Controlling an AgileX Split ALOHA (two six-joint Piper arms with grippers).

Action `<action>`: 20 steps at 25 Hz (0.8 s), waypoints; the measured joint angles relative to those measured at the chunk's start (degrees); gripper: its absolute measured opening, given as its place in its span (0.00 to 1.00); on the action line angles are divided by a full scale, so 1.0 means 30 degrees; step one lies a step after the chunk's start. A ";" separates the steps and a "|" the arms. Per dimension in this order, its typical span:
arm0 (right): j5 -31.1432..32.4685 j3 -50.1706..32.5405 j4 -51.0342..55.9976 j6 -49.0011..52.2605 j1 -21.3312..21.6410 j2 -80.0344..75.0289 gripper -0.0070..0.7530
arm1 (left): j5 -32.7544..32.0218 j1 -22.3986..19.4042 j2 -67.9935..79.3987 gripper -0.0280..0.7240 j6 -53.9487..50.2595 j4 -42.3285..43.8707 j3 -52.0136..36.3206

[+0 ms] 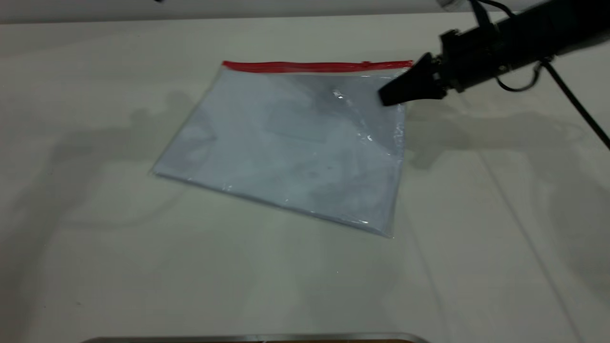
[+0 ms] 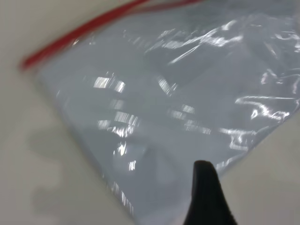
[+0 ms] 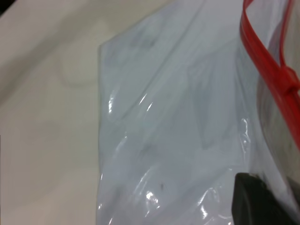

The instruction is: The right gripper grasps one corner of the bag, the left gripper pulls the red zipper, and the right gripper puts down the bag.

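Counter (image 1: 305, 286): pale and bare in the foreground; the bag lies on it with its far edge raised.
Bag (image 1: 295, 143): clear pouch with white paper inside, near edge on the counter, far right corner lifted toward the right claw.
Left claw (image 2: 206, 197): seen only in its own wrist view, as one dark tip above the bag's plain edge; I cannot tell how far it is open, and it appears to hold nothing.
Right claw (image 1: 402, 90): black and pointed, at the far right corner of the bag (image 1: 405, 69), just under the end of the red strip; it looks closed onto the plastic there, judging by the raised corner.
Red zipper (image 1: 314, 66): runs along the far edge, with a small slider tab (image 1: 367, 64) near the right end.
Step in hand: I judge it to be holding the corner.
Doing it well: keep the corner taut and steady so the strip stays straight; bring the left claw in along the far edge to meet the tab, then pull parallel to the strip.
Hard to make out: the right claw's fingertips against the plastic; the left arm is out of the exterior view; the tab is tiny.
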State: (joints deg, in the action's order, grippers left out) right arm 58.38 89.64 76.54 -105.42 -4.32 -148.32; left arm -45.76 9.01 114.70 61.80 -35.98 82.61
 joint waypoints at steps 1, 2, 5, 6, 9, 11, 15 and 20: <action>0.0018 0.0446 -0.0478 0.0169 -0.0374 0.0000 0.05 | 0.0044 0.0335 0.0168 0.76 0.0243 0.0000 -0.0001; 0.0018 0.0881 -0.0868 0.0353 -0.0754 0.0000 0.05 | 0.0117 0.0614 0.0301 0.76 0.0485 0.0000 -0.0001; 0.0081 0.2057 -0.2185 0.0849 -0.1833 0.0000 0.05 | 0.0253 0.1459 0.0855 0.76 0.1245 0.0000 0.0083; 0.0166 0.2438 -0.2548 0.1024 -0.2188 0.0000 0.05 | 0.0310 0.1648 0.0978 0.76 0.1528 0.0000 0.0123; 0.0401 0.3385 -0.3599 0.1278 -0.3086 0.0000 0.05 | 0.0371 0.2166 0.1232 0.76 0.2278 0.0000 0.0205; 0.0627 0.3933 -0.4076 0.1302 -0.3569 -0.0005 0.05 | 0.0376 0.2470 0.1290 0.76 0.3045 0.0000 0.0202; 0.1082 0.5034 -0.4890 0.1302 -0.4408 -0.0022 0.05 | 0.0413 0.2659 0.1629 0.76 0.4430 -0.0021 0.0202; 0.1314 0.6232 -0.5633 0.1302 -0.5032 -0.0026 0.05 | 0.0684 0.2659 0.2448 0.76 0.5767 -0.0096 0.0202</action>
State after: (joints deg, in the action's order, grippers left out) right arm 62.32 108.33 59.64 -101.51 -19.41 -148.39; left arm -43.71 16.99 122.05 79.10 -36.27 83.22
